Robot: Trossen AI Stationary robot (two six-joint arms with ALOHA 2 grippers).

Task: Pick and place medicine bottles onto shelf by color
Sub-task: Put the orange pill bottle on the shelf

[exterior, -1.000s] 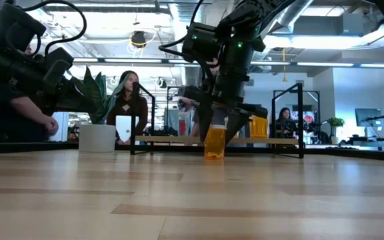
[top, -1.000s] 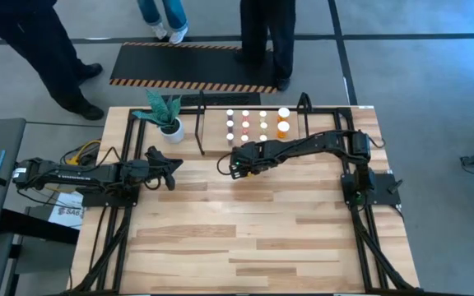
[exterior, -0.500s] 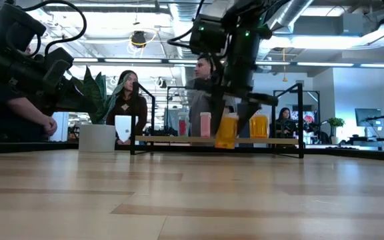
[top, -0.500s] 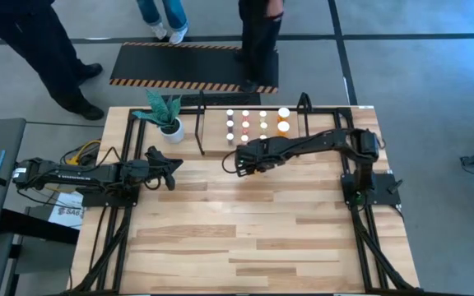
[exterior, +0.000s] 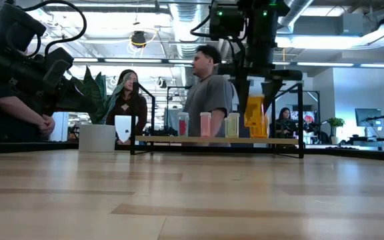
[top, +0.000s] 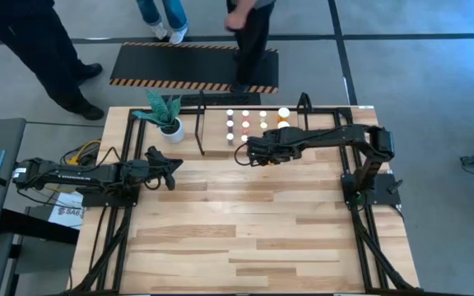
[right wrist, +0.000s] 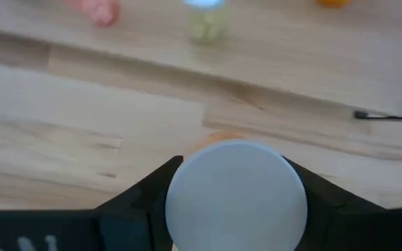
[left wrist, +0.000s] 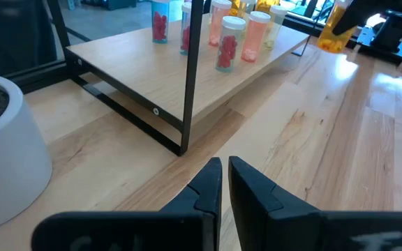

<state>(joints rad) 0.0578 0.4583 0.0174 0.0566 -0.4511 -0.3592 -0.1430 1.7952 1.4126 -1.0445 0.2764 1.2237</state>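
**Right gripper carries an orange bottle at the shelf edge**

From above, the right gripper (top: pixel 257 150) is closed around an orange bottle and sits just in front of the shelf (top: pixel 303 103), near its middle. The left gripper (top: pixel 171 167) waits with fingers pressed together, well apart from the shelf, close to the white plant pot (top: pixel 171 128). Ahead of both arms the wooden table (top: pixel 245 238) lies open all the way to its near edge. On the shelf board, ten white caps can be counted, in four short rows, with a larger orange bottle (top: pixel 283 116) at the right end.

At table height, the held orange bottle (exterior: pixel 255 111) hangs between the right gripper's fingers, lifted clear of the shelf board, with open air beneath it. Three bottles stand in the front line on the board: a reddish one (exterior: pixel 183 125), a pink one (exterior: pixel 205 124) and a pale greenish one (exterior: pixel 233 125).

The left wrist view shows that arm's own fingers (left wrist: pixel 204 195) closed, the shelf's black post (left wrist: pixel 192 77) ahead, and pink and red bottles (left wrist: pixel 230 44) standing upright on the board.

The right wrist view is filled by the held bottle's white cap (right wrist: pixel 236 195), gripped on both sides, above the table in front of the shelf.
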